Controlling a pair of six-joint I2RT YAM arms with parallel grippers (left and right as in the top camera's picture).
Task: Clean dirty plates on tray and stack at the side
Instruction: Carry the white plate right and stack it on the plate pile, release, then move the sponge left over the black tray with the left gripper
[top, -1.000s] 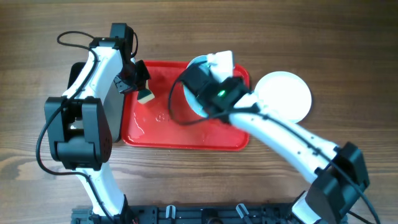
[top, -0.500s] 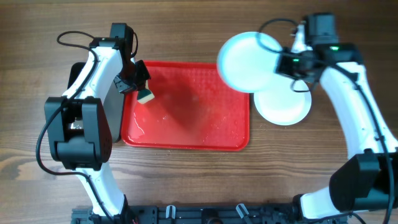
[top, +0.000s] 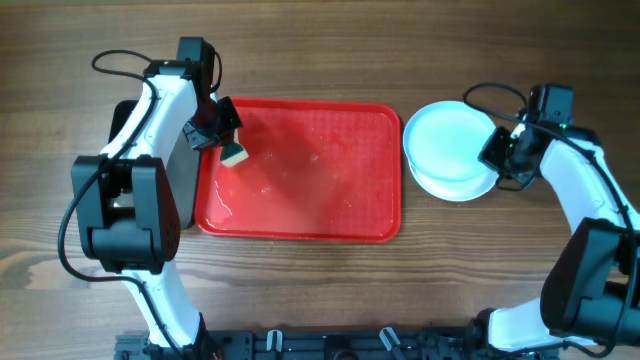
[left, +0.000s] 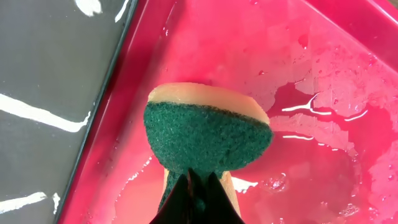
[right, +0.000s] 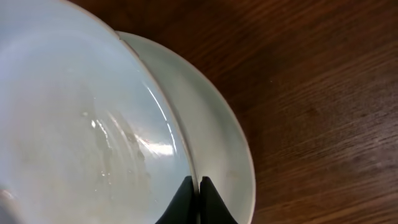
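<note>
My right gripper (right: 199, 190) pinches the rim of the upper plate (right: 74, 124). It lies to my left, off-centre over the lower plate (right: 217, 143)

Two plates (top: 447, 140) show, perhaps a third hidden beneath; one red tray (top: 300, 170), one black tray (left: 50, 62), one sponge (left: 205, 134).

Upper plate (top: 447, 140) covers most of lower plate (top: 457, 191)
</note>
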